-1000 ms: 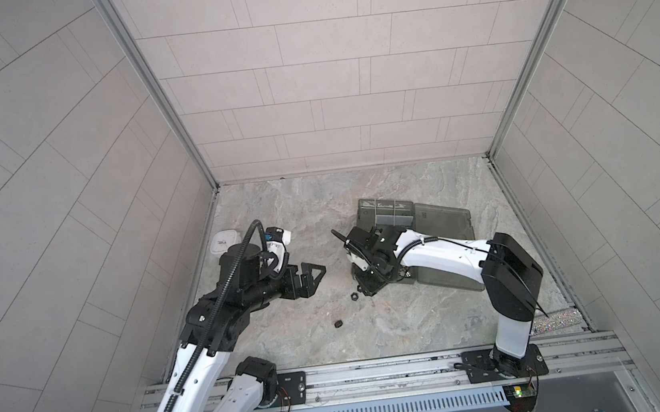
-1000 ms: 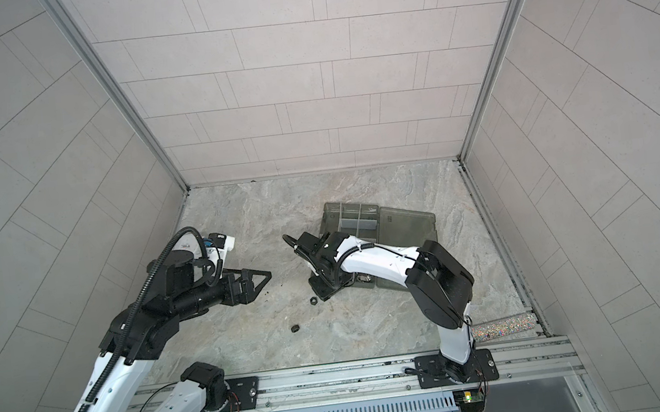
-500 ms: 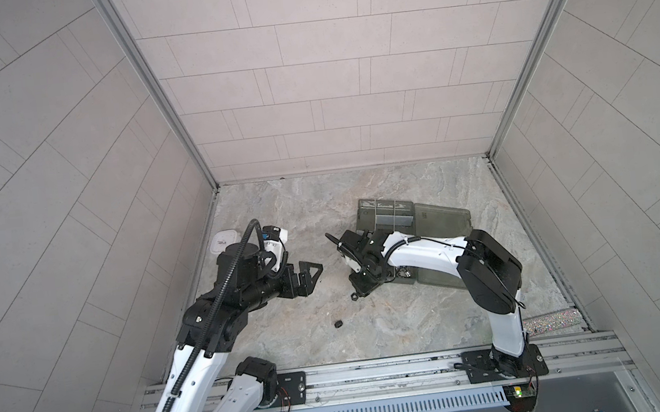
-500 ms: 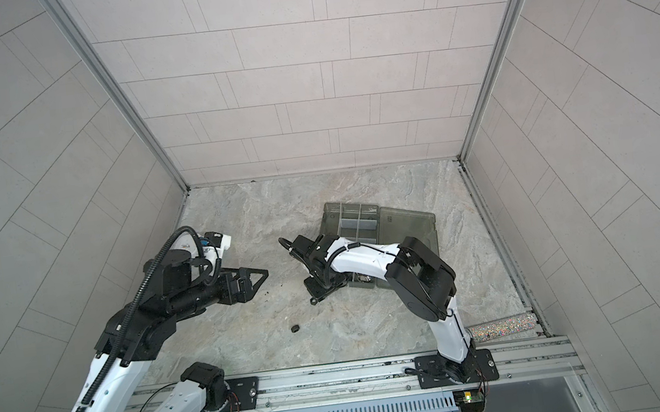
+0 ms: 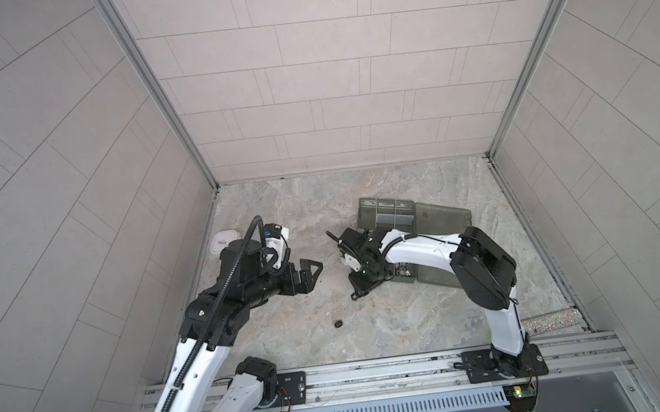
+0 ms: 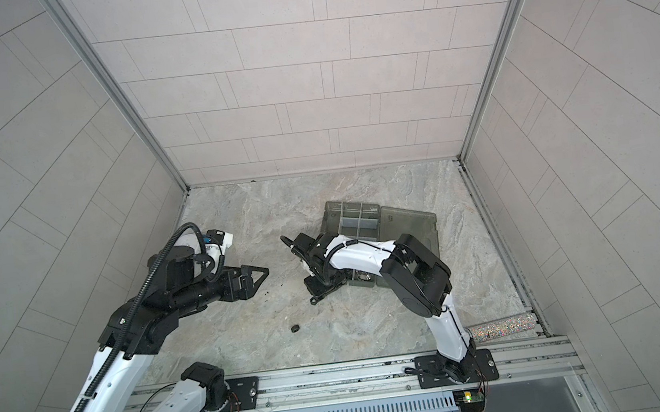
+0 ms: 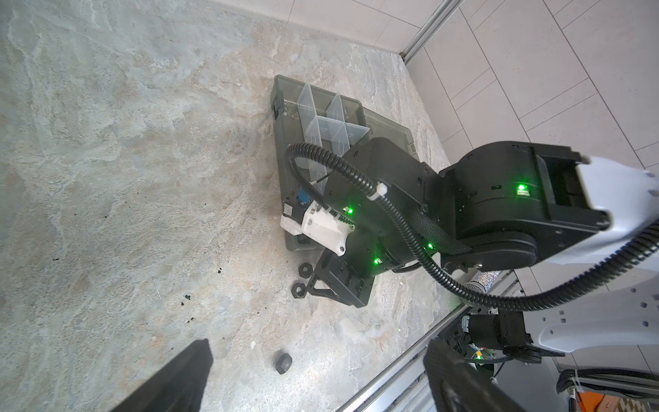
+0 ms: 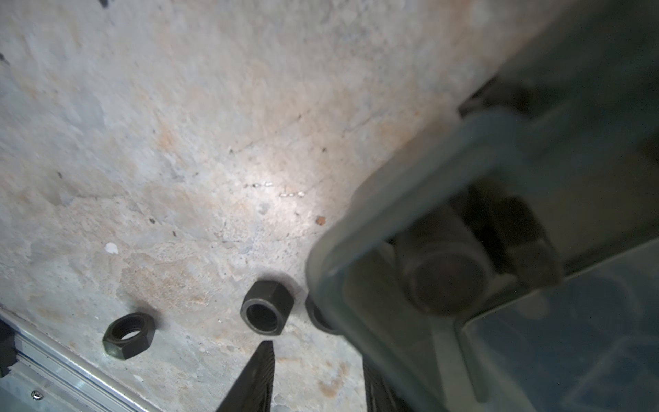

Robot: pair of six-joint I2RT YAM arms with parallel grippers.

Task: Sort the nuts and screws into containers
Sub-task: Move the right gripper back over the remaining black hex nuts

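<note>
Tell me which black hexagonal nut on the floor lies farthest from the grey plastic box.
The lone nut toward the metal rail; others lie beside the box.

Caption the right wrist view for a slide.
Open right claw poised over loose black hex nuts on the marbled floor, beside a corner of the smoky organizer box.

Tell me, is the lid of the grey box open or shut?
Open. The lid lies flat on the table beside the box, and the pale dividers inside show from above.
</note>
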